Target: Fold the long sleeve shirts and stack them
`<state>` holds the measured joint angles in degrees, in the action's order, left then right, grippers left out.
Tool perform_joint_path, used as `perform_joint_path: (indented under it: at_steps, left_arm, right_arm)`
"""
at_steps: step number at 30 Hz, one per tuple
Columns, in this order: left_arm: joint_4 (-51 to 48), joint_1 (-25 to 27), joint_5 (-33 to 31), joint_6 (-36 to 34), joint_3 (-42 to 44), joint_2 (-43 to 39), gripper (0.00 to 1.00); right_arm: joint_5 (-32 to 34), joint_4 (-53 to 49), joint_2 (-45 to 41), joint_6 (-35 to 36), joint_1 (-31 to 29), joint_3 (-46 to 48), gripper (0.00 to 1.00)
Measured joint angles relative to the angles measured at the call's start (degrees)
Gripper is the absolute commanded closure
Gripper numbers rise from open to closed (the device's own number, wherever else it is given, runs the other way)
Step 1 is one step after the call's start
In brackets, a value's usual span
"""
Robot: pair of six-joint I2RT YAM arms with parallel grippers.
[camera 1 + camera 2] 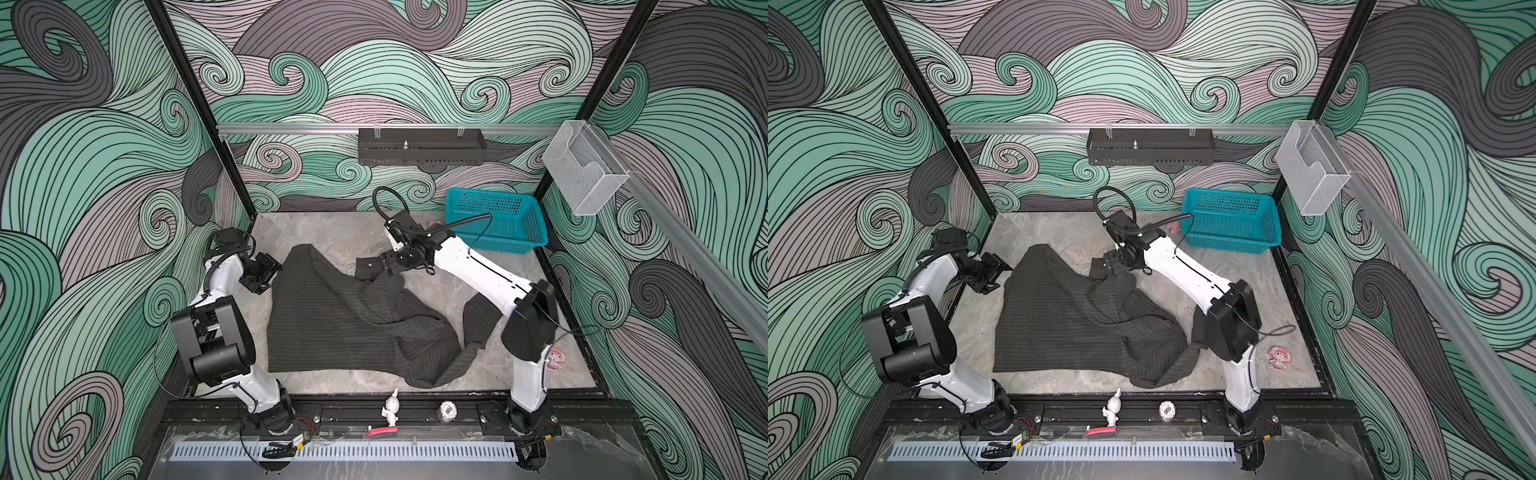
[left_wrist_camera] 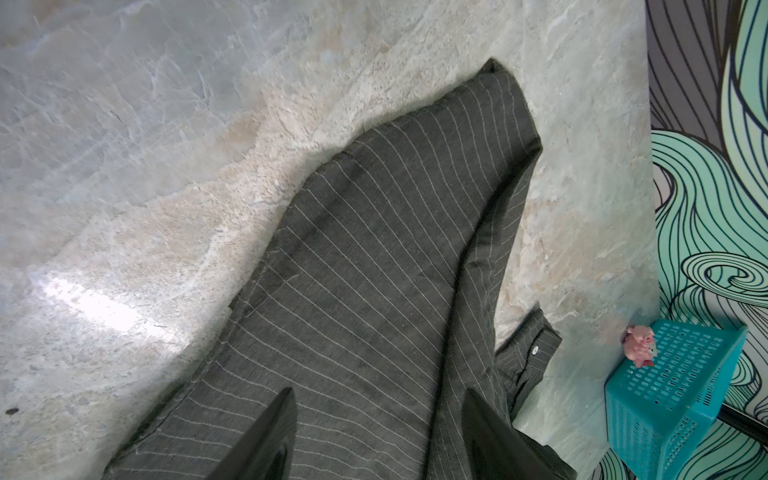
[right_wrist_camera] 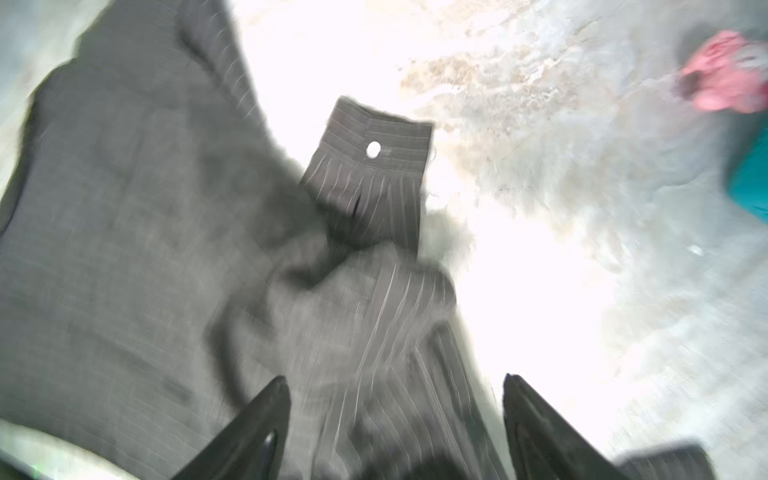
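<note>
While the pinstriped shirt (image 1: 332,320) lies rumpled mid-frame, left gripper (image 2: 378,392) and right gripper (image 3: 395,378) hover open, the right beside a cuff (image 3: 374,166) at upper centre, likely to spread it.

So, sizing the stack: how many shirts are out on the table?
1: the pinstriped shirt lies crumpled mid-table, between the two arms. Others could hide beneath it.

Matt cloth shirt (image 1: 332,320), plastic basket (image 1: 519,237)
</note>
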<state>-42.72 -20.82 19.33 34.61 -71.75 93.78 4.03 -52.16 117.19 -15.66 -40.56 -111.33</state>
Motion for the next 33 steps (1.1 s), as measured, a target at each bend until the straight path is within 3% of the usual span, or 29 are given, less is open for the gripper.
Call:
perform_joint_path:
  at_steps: [5, 11, 19, 21, 22, 25, 26, 33]
  left_arm:
    - [0.04, 0.17, 0.22, -0.02, 0.00, 0.50, 0.35]
    - [0.15, 0.76, 0.42, -0.02, 0.00, 0.52, 0.35]
    - [0.42, 1.05, 0.70, -0.02, 0.02, 0.52, 0.35]
    - [0.46, 1.09, 0.76, -0.02, 0.07, 0.52, 0.35]
    - [0.50, 1.11, 0.81, -0.02, 0.13, 0.52, 0.35]
    - [0.57, 1.14, 0.85, -0.02, 0.28, 0.52, 0.35]
    - [0.57, 1.14, 0.87, -0.02, 0.31, 0.52, 0.35]
    - [1.11, 1.14, 1.07, -0.04, 1.33, 0.52, 0.35]
  right_arm:
    - [-1.64, -7.28, 19.54, -1.14, 3.04, -20.68, 0.18]
    - [-1.92, -12.83, 34.62, -1.20, 2.89, -38.60, 0.17]
    - [-3.43, -13.90, 40.48, -0.22, 1.60, -43.19, 0.21]
    - [-3.17, -13.94, 40.94, 0.26, 1.25, -43.19, 0.30]
    - [-3.06, -13.94, 40.94, 0.63, 1.18, -43.19, 0.40]
    - [-2.64, -14.10, 40.94, 0.87, 1.03, -43.21, 0.90]
    - [-2.56, -14.21, 40.94, 0.90, 1.07, -43.30, 1.00]
    - [-1.16, -14.69, 36.63, 2.75, 2.34, -44.61, 1.00]
